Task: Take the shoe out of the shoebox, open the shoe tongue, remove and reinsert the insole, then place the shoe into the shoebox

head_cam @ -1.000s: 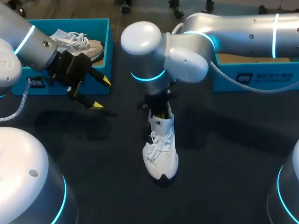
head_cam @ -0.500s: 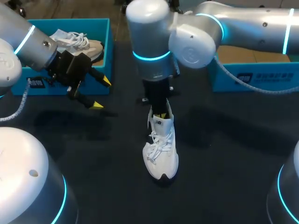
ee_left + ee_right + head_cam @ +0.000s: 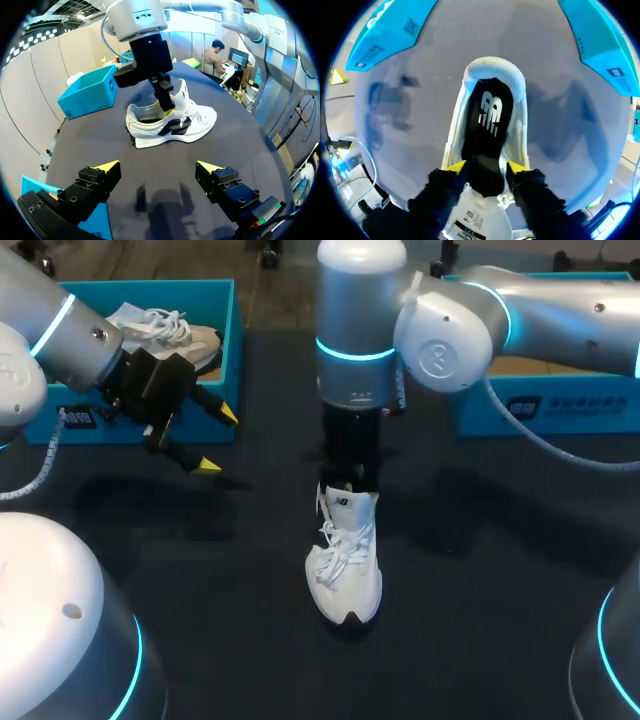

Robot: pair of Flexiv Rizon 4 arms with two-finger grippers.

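Sitting in the opening of a white lace-up sneaker (image 3: 345, 575) with black side markings, the right claw (image 3: 486, 167) is over the shoe's black insole (image 3: 487, 115); whether it grips anything cannot be told. The sneaker stands upright on the dark bench (image 3: 480, 620). The left claw (image 3: 157, 166) hangs wide open and empty, well apart from the sneaker, near an open teal cardboard shoebox (image 3: 225, 350) holding another pale sneaker (image 3: 165, 330).

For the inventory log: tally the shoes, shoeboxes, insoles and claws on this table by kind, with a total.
shoes: 2
shoeboxes: 2
insole: 1
claws: 2
Total: 7
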